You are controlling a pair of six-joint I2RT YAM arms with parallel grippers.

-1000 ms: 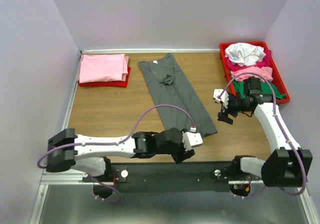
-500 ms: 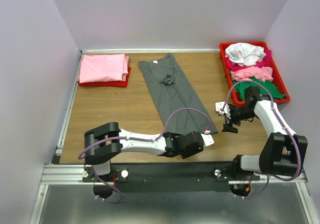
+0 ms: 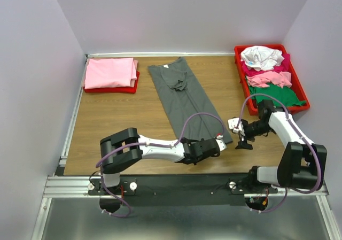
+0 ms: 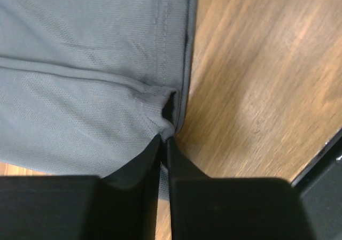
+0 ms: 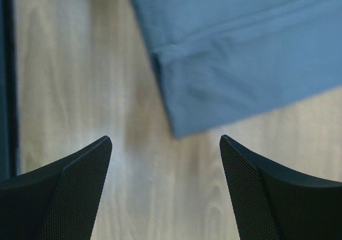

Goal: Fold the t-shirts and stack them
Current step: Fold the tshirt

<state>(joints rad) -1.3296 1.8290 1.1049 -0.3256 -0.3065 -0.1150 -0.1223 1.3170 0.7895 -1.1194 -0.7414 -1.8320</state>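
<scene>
A long dark grey t-shirt (image 3: 184,98), folded into a narrow strip, lies on the wooden table, neck label at the far end. My left gripper (image 3: 218,145) sits low at its near left corner. In the left wrist view the fingers (image 4: 144,162) are pinched together on the hem corner of the grey t-shirt (image 4: 80,101). My right gripper (image 3: 243,142) hovers by the near right corner, jaws wide open. Its wrist view shows the shirt corner (image 5: 235,63) lying beyond the fingertips (image 5: 85,170), with bare table between them.
A folded pink t-shirt (image 3: 109,72) rests on a red tray (image 3: 112,90) at the far left. A red tray (image 3: 238,63) at the far right holds white (image 3: 261,57), magenta (image 3: 251,68), pink (image 3: 270,78) and green (image 3: 275,94) shirts. Black base rail (image 3: 176,189) runs along the near edge.
My left gripper moved down to the shirt's near left corner and closed on the hem. My right gripper moved down and nearer, from beside the tray toward the near right corner, still open.
</scene>
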